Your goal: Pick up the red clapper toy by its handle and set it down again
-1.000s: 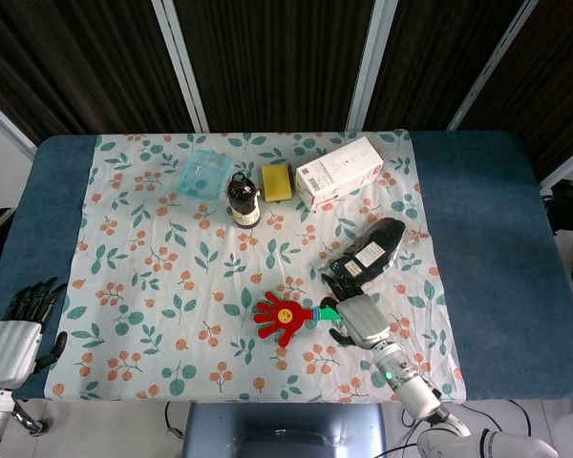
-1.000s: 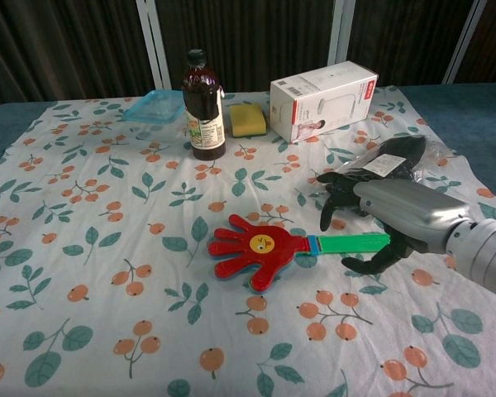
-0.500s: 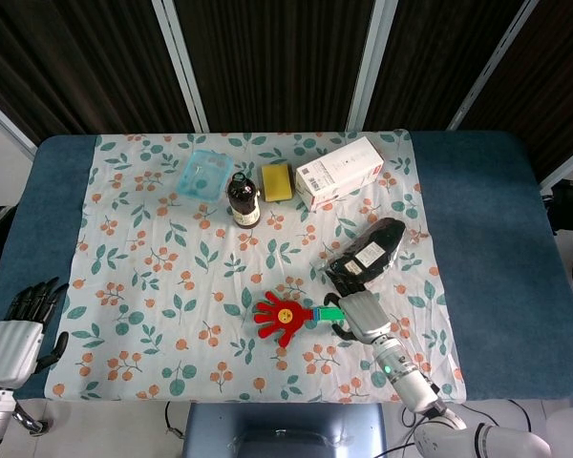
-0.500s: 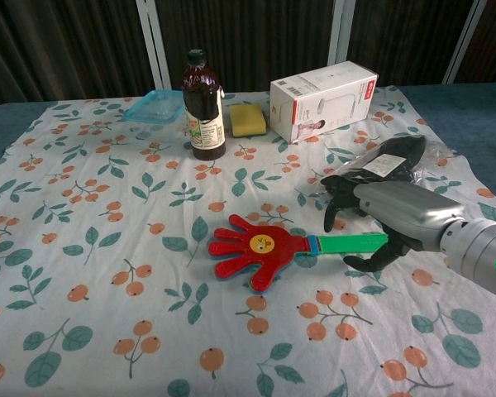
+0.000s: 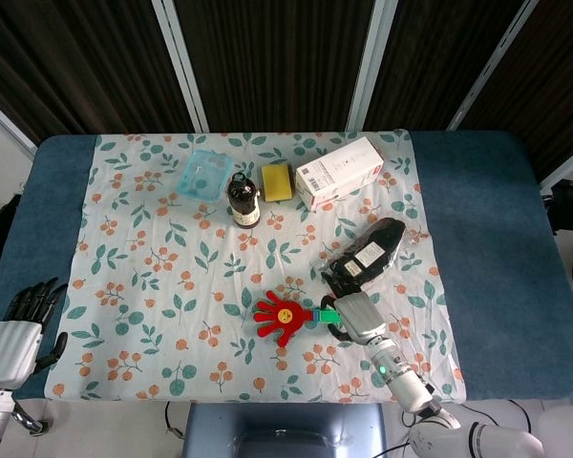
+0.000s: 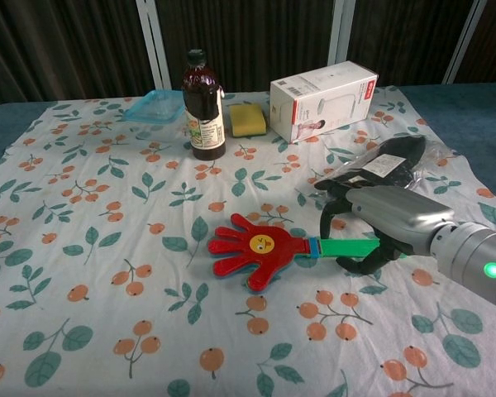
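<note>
My right hand (image 6: pixel 379 222) fingers (image 6: pixel 331 201) curl around the red clapper toy's (image 6: pixel 260 248) green handle (image 6: pixel 345 246), apparently gripping; toy seems still on cloth. Lift and set-down remain.

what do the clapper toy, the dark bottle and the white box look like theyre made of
Clapper toy: likely hard plastic, with glossy, uniform red hands and a green handle. Dark bottle: glass or clear plastic, shiny with highlights; which one is unclear. White box: probably cardboard, matte with sharp folded edges and printed faces.
</note>
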`<state>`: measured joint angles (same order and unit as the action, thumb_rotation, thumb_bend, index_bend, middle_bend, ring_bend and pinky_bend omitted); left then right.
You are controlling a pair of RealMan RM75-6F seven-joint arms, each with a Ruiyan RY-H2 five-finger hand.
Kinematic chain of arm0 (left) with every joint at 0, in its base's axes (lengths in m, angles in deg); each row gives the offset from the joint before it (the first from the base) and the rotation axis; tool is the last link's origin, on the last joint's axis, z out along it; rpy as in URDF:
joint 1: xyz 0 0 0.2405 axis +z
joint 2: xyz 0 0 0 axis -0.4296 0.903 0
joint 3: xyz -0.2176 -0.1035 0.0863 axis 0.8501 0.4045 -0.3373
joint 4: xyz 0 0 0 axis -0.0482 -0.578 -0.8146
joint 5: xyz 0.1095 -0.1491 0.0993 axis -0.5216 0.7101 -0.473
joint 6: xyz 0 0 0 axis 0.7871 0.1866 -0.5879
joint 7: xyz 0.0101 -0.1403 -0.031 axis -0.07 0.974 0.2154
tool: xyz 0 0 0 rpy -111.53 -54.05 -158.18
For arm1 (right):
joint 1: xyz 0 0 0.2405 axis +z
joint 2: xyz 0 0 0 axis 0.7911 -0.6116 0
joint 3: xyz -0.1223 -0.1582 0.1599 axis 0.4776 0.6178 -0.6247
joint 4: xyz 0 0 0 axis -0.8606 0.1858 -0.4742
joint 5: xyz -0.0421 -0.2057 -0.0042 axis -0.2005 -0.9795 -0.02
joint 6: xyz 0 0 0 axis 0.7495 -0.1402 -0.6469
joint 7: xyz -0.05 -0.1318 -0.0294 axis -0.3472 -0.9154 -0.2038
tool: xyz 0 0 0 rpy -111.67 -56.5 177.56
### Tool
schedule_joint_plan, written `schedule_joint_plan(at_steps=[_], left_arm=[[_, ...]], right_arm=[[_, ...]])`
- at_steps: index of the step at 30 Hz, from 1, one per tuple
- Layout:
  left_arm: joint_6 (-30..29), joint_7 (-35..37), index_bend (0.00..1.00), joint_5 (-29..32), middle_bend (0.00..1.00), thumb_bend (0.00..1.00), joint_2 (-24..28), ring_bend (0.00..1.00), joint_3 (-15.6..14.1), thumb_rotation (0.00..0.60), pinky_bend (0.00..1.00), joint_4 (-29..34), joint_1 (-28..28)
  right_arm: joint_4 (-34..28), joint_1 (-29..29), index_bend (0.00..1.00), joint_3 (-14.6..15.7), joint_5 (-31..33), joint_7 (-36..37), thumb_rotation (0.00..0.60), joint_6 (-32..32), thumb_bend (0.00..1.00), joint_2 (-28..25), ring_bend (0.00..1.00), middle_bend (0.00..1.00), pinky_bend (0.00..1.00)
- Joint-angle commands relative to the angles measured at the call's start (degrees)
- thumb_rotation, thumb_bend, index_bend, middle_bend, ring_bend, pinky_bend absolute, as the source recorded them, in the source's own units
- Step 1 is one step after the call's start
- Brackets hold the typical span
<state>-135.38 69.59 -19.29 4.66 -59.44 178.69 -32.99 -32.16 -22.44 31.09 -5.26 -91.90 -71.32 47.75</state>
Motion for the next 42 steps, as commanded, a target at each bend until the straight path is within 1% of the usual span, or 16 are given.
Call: schedule_joint_plan(at_steps=[1, 4, 8, 11, 13, 15, 19, 20, 23, 27, 29, 33, 36, 38, 41, 42], left_arm=[[-0.2, 0.2, 0.00, -0.1, 0.00, 0.45, 0.1, 0.00, 0.0, 0.600, 0.10, 0.0, 0.1], [-0.1, 0.0, 0.00, 0.0, 0.00, 0.45, 0.2, 0.00, 0.0, 0.600, 0.10, 0.1, 0.1], [0.0, -0.1, 0.00, -0.1, 0.00, 0.45, 0.2, 0.00, -0.1, 0.600, 0.10, 0.2, 0.1], [-0.1, -0.1, 0.00, -0.1, 0.00, 0.45, 0.2, 0.00, -0.1, 0.600, 0.10, 0.2, 0.1], [-0.2, -0.1, 0.00, 0.0, 0.00, 0.45, 0.2, 0.00, -0.1, 0.600, 0.10, 0.1, 0.1], [-0.1, -0.1, 0.00, 0.1, 0.00, 0.45, 0.2, 0.00, 0.0, 0.600, 0.10, 0.1, 0.1], [0.0, -0.4, 0.00, 0.0, 0.00, 0.45, 0.1, 0.00, -0.1, 0.600, 0.10, 0.2, 0.1], [0.1, -0.5, 0.00, 0.1, 0.00, 0.45, 0.0, 0.00, -0.1, 0.600, 0.10, 0.2, 0.0], [0.1, -0.6, 0.00, 0.2, 0.00, 0.45, 0.0, 0.00, 0.0, 0.600, 0.10, 0.3, 0.0], [0.2, -0.7, 0.00, 0.3, 0.00, 0.45, 0.0, 0.00, 0.0, 0.600, 0.10, 0.3, 0.1], [0.3, -0.7, 0.00, 0.4, 0.00, 0.45, 0.0, 0.00, 0.0, 0.600, 0.10, 0.3, 0.0], [0.4, -0.7, 0.00, 0.4, 0.00, 0.45, 0.0, 0.00, 0.0, 0.600, 0.10, 0.4, -0.1], [0.4, -0.8, 0.00, 0.5, 0.00, 0.45, 0.0, 0.00, 0.0, 0.600, 0.10, 0.4, -0.1], [0.4, -0.8, 0.00, 0.5, 0.00, 0.45, 0.0, 0.00, 0.0, 0.600, 0.10, 0.3, -0.1], [0.7, -1.0, 0.00, 0.7, 0.00, 0.45, 0.0, 0.00, 0.0, 0.600, 0.10, 0.4, -0.1], [0.7, -1.0, 0.00, 0.8, 0.00, 0.45, -0.1, 0.00, -0.1, 0.600, 0.10, 0.3, 0.0]], right_arm=[[0.2, 0.0, 0.56, -0.1, 0.2, 0.1, 0.600, -0.4, 0.45, 0.4, 0.00, 0.00, 0.00], [0.5, 0.1, 0.59, -0.1, 0.5, 0.1, 0.600, -0.6, 0.46, 0.7, 0.00, 0.01, 0.00], [0.4, 0.2, 0.63, -0.3, 1.0, -0.1, 0.600, -0.6, 0.47, 0.9, 0.00, 0.07, 0.00], [0.3, 0.0, 0.68, -0.3, -0.2, 1.0, 0.600, -2.2, 0.48, 1.0, 0.00, 0.13, 0.00], [0.4, -0.4, 0.73, -0.2, -2.0, 2.9, 0.600, -4.0, 0.49, 1.1, 0.02, 0.23, 0.01], [0.4, -0.7, 0.78, 0.0, -3.8, 4.8, 0.600, -5.8, 0.49, 1.1, 0.10, 0.33, 0.08], [1.0, -1.3, 0.86, 0.4, -7.6, 9.5, 0.600, -9.3, 0.50, 1.4, 0.38, 0.48, 0.42], [1.3, -1.4, 0.87, 0.4, -8.3, 10.6, 0.600, -9.9, 0.50, 1.5, 0.43, 0.51, 0.47], [2.0, -1.5, 0.91, 0.6, -9.9, 14.5, 0.600, -11.2, 0.50, 1.9, 0.56, 0.60, 0.60], [2.1, -1.9, 0.91, 0.6, -10.6, 20.3, 0.600, -11.8, 0.50, 2.0, 0.65, 0.66, 0.72], [2.0, -2.4, 0.91, 0.5, -10.4, 24.6, 0.600, -12.1, 0.50, 2.2, 0.70, 0.68, 0.77], [1.4, -3.7, 0.91, -0.3, -10.0, 36.6, 0.600, -13.5, 0.50, 2.8, 0.73, 0.70, 0.81], [-0.5, -5.1, 0.91, -0.2, -11.3, 52.2, 0.600, -15.3, 0.50, 2.3, 0.73, 0.70, 0.82], [-2.2, -6.2, 0.90, 1.2, -14.0, 66.2, 0.600, -17.1, 0.50, 0.7, 0.73, 0.70, 0.82], [-0.1, -8.2, 0.87, 2.8, -19.5, 83.2, 0.600, -24.8, 0.50, 1.0, 0.72, 0.70, 0.82], [1.0, -8.8, 0.86, 3.0, -20.3, 86.2, 0.600, -26.9, 0.50, 1.4, 0.72, 0.70, 0.82]])
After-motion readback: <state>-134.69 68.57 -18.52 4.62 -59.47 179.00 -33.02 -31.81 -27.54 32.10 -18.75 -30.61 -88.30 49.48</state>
